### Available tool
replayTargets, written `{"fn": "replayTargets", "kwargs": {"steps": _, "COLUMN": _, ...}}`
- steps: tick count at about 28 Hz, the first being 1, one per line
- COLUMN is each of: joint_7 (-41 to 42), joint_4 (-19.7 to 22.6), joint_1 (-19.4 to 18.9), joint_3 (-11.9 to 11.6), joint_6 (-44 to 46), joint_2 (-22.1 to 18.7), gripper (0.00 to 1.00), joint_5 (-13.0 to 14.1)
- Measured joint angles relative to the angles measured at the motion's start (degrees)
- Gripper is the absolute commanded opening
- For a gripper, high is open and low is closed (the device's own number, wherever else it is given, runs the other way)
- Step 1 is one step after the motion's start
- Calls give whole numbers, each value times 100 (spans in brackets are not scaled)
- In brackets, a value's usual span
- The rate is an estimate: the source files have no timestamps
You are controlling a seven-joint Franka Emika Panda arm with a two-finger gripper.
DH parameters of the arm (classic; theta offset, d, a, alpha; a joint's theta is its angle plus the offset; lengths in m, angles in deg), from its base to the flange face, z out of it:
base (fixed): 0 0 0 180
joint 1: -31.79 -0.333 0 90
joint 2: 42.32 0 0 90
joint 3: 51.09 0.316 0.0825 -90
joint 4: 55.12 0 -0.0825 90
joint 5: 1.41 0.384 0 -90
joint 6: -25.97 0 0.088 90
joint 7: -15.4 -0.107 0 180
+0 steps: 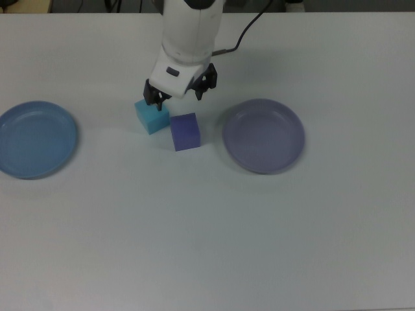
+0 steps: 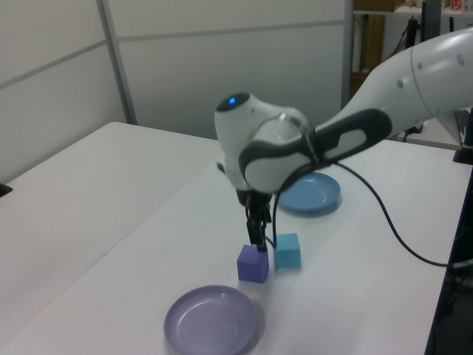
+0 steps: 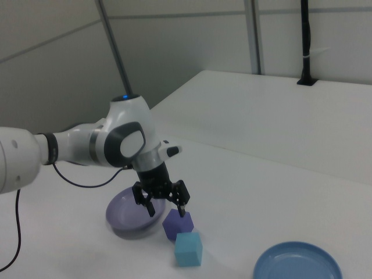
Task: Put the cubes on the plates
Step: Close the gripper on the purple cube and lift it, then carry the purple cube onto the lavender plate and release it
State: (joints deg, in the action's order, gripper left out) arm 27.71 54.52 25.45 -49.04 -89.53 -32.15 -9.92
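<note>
Two cubes lie side by side on the white table: the light cyan cube [image 1: 153, 116] [image 2: 287, 250] [image 3: 188, 249] and the purple-blue cube [image 1: 185, 131] [image 2: 253, 264] [image 3: 176, 224]. A light blue plate [image 1: 35, 139] [image 2: 319, 194] [image 3: 296, 263] lies at the top view's left, a lavender plate [image 1: 264, 135] [image 2: 211, 320] [image 3: 125, 220] at the top view's right. Both plates hold nothing. My gripper [image 1: 177, 98] [image 2: 259, 235] [image 3: 164, 206] hangs open just above the cubes, nearest the purple-blue one, with nothing between its fingers. In the top view one finger overlaps the cyan cube's corner.
The white arm reaches in from the top view's upper edge, and in the left view it hides part of the blue plate. A black cable [image 1: 249, 26] trails from the arm. A second white table [image 2: 81, 192] stands at the left view's left.
</note>
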Motion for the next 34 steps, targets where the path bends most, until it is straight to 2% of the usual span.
{"fn": "replayTargets", "kwargs": {"steps": 7, "joint_7": -135, "joint_4": 74, "joint_1": 19, "joint_3": 23, "joint_6": -794, "joint_2": 510, "gripper": 100, "joint_5": -1}}
{"fn": "replayTargets", "kwargs": {"steps": 13, "joint_7": -409, "joint_4": 62, "joint_1": 58, "joint_3": 21, "joint_6": -1009, "joint_2": 631, "gripper": 99, "joint_5": 9}}
{"fn": "replayTargets", "kwargs": {"steps": 14, "joint_7": -424, "joint_4": 60, "joint_1": 62, "joint_3": 21, "joint_6": -1009, "joint_2": 631, "gripper": 93, "joint_5": 15}}
{"fn": "replayTargets", "kwargs": {"steps": 15, "joint_7": -437, "joint_4": 59, "joint_1": 64, "joint_3": 21, "joint_6": -1009, "joint_2": 631, "gripper": 82, "joint_5": 26}}
{"fn": "replayTargets", "kwargs": {"steps": 16, "joint_7": -451, "joint_4": 58, "joint_1": 66, "joint_3": 21, "joint_6": -1009, "joint_2": 631, "gripper": 46, "joint_5": 40}}
{"fn": "replayTargets", "kwargs": {"steps": 18, "joint_7": -474, "joint_4": 55, "joint_1": 66, "joint_3": 21, "joint_6": -1010, "joint_2": 631, "gripper": 25, "joint_5": 74}}
{"fn": "replayTargets", "kwargs": {"steps": 21, "joint_7": -513, "joint_4": 47, "joint_1": 67, "joint_3": 21, "joint_6": -1010, "joint_2": 631, "gripper": 0, "joint_5": 98}}
{"fn": "replayTargets", "kwargs": {"steps": 34, "joint_7": -1059, "joint_4": -254, "joint_1": 33, "joint_3": 42, "joint_6": -981, "joint_2": 430, "gripper": 2, "joint_5": 130}}
